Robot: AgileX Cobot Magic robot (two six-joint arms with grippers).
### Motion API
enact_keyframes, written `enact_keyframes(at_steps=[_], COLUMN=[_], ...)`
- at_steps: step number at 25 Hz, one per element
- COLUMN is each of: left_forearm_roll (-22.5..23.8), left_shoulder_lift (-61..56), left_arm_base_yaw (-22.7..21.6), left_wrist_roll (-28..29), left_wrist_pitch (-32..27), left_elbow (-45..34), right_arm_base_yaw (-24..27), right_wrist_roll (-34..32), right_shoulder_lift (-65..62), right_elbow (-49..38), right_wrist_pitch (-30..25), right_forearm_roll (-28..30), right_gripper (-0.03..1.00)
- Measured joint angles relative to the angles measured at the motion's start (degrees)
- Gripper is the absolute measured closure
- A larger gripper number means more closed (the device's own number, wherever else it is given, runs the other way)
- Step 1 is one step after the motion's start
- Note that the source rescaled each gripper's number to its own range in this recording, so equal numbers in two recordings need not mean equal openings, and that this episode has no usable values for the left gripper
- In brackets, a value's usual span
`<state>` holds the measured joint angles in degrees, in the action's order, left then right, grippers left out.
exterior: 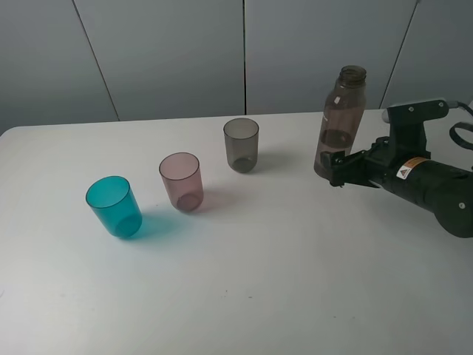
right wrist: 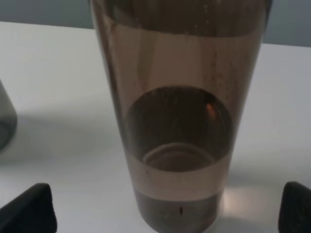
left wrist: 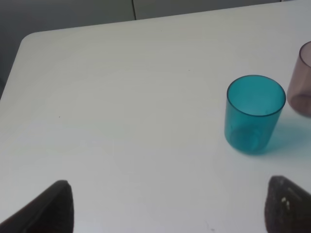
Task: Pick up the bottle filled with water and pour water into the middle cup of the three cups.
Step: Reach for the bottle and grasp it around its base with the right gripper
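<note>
The right claw [exterior: 336, 170] is spread wide, with 1 jaw on each side of the lower body of the tall, smoky brown translucent plastic bottle [exterior: 341, 118]. In the right wrist view a clear gap is seen between each fingertip and the bottle wall, so nothing is gripped yet. The bottle stands upright and uncapped on the white worktop [exterior: 295, 281], at its far right, with water judged to fill only its lower part.

The step in hand is judged to be the closing grasp. The bottle should be centred between the jaws before they are closed, so that it is not nudged sideways or tipped. The squeeze should be firm but moderate, since thin plastic is likely to flex. As no cap is fitted, the bottle should be lifted straight and kept upright in transit.

The smoky grey plastic tumbler [exterior: 242, 144] stands between the bottle and the pale pink translucent tumbler [exterior: 181, 181], the middle of the 3, so it should be passed over with height to spare. The teal-blue tumbler [exterior: 114, 205] stands beyond.

The left claw [left wrist: 170, 213] is held wide and empty near the teal-blue tumbler.
</note>
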<state>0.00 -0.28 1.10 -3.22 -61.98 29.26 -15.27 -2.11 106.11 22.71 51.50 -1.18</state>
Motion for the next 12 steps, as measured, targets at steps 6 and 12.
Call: enact_keyframes(at_steps=[6, 12], left_forearm_roll=[0.0, 0.0], left_shoulder_lift=[0.0, 0.0], left_arm_base_yaw=[0.0, 0.0], left_wrist_roll=[0.0, 0.0], left_wrist_pitch=[0.0, 0.0], left_elbow=[0.0, 0.0], right_arm_base_yaw=[0.0, 0.0], right_wrist_roll=[0.0, 0.0], right_shoulder_lift=[5.1, 8.6], right_elbow=[0.1, 2.5], right_wrist_pitch=[8.6, 11.7], right_forearm_roll=[-1.2, -1.2], right_gripper=[-0.03, -0.03])
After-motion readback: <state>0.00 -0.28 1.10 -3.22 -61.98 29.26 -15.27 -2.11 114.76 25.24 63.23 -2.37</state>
